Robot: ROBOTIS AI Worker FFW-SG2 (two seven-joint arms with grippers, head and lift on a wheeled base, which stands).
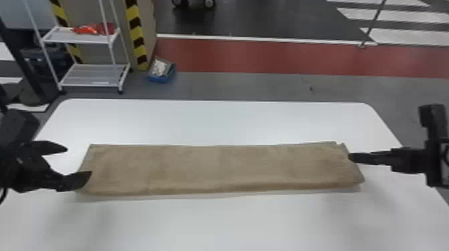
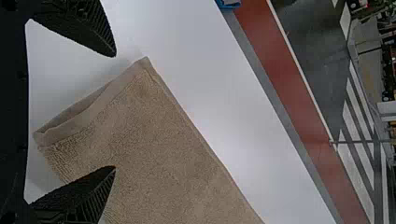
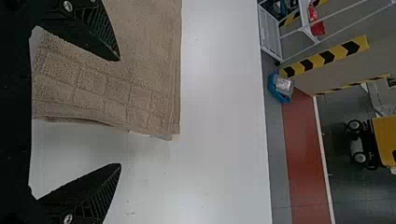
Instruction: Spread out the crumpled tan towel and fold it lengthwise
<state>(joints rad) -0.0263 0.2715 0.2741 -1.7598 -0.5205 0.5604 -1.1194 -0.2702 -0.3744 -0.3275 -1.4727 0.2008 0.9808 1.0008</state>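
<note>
At the left, the black two-fingered left pincer [image 1: 79,161] stands with its fingers spread wide and empty; one finger lies over the end of the cloth, the other over the tabletop beside it, and contact with the cloth cannot be judged. Well beyond this pincer, on the floor, stand a white metal two-shelf rack [image 1: 94,75] and, right of it, a small blue box [image 1: 161,78]. To the right of the left pincer, the tan terry towel [image 1: 213,168] extends as a long, flat strip, doubled lengthwise, across the white rectangular table [image 1: 213,121] toward the right pincer; its left end bears a smooth hem, its right end a woven pattern of squares. At the right, the matching black right pincer [image 1: 350,157] is at the strip's right end, its fingers likewise wide apart and gripping nothing, one over the towel, the other over the table.
</note>
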